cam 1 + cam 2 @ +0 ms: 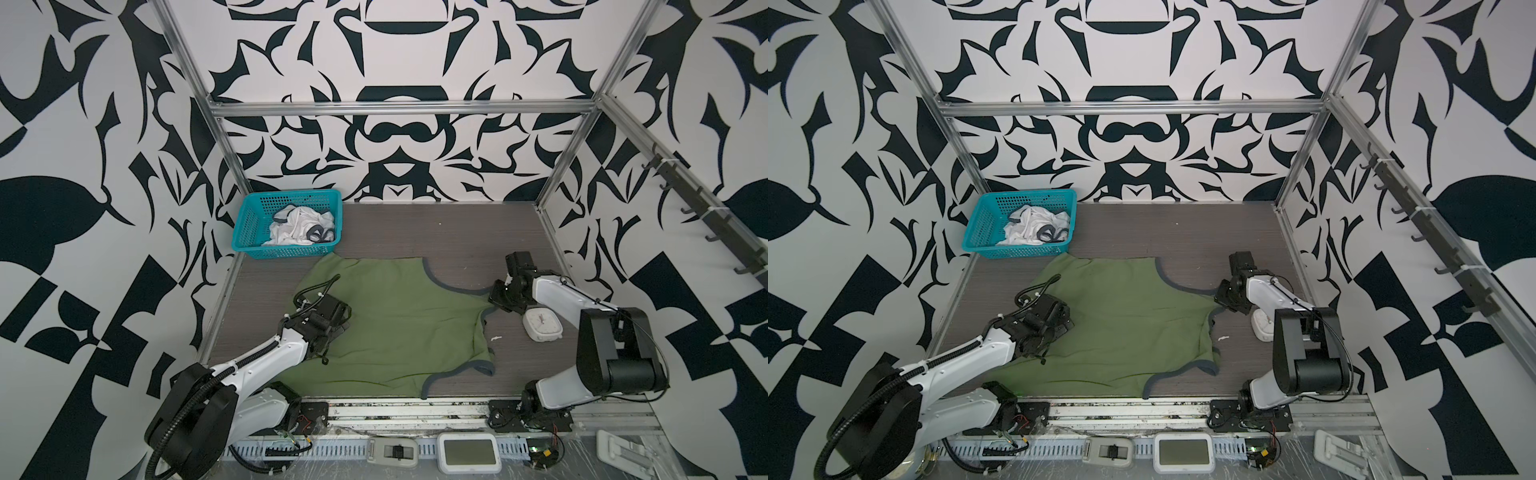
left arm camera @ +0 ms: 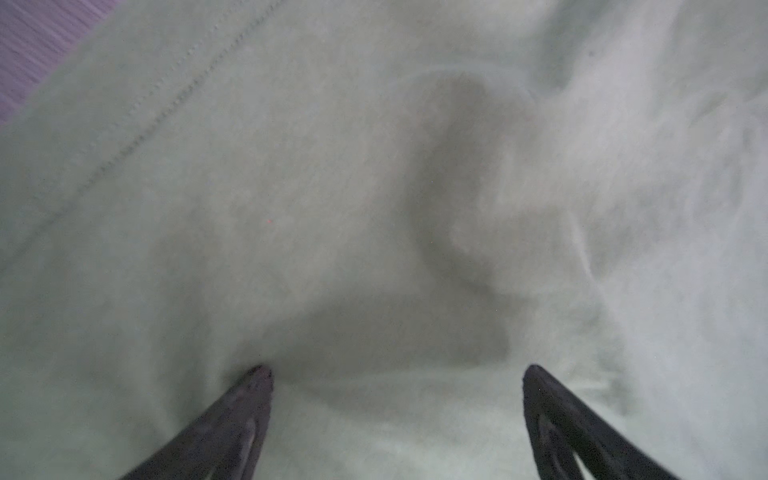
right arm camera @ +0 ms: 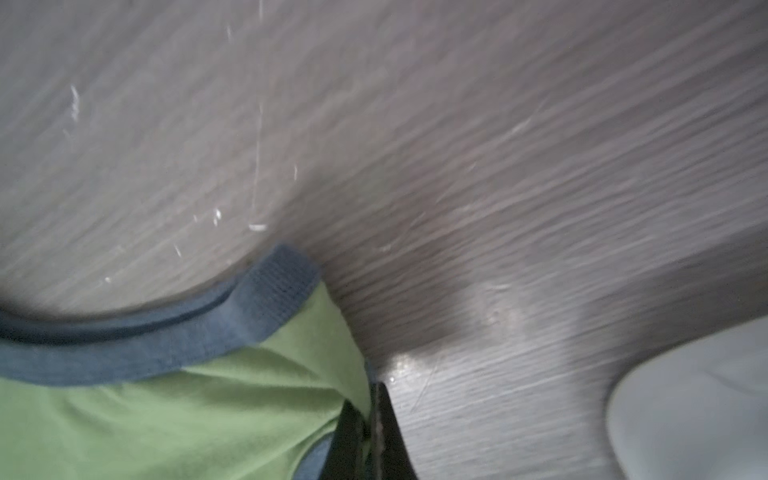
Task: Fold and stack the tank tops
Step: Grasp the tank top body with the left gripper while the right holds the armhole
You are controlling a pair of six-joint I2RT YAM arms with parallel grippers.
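My right gripper [image 3: 370,411] is pinched closed on the edge of the green top [image 3: 166,415], at a shoulder strap beside its grey-blue trim. My left gripper [image 2: 395,370] stands wide open, both fingers pointing down at the same top near its hem. I cannot tell whether they touch the cloth. The green top lies spread flat on the table [image 1: 436,232], stretching between my two grippers. Just beside my right gripper, on the side away from the cloth, a white clock [image 1: 542,326] rests on the table. Farther off, beyond my left gripper at the table's back corner, a teal basket [image 1: 286,251] holds the crumpled white top [image 1: 297,228].
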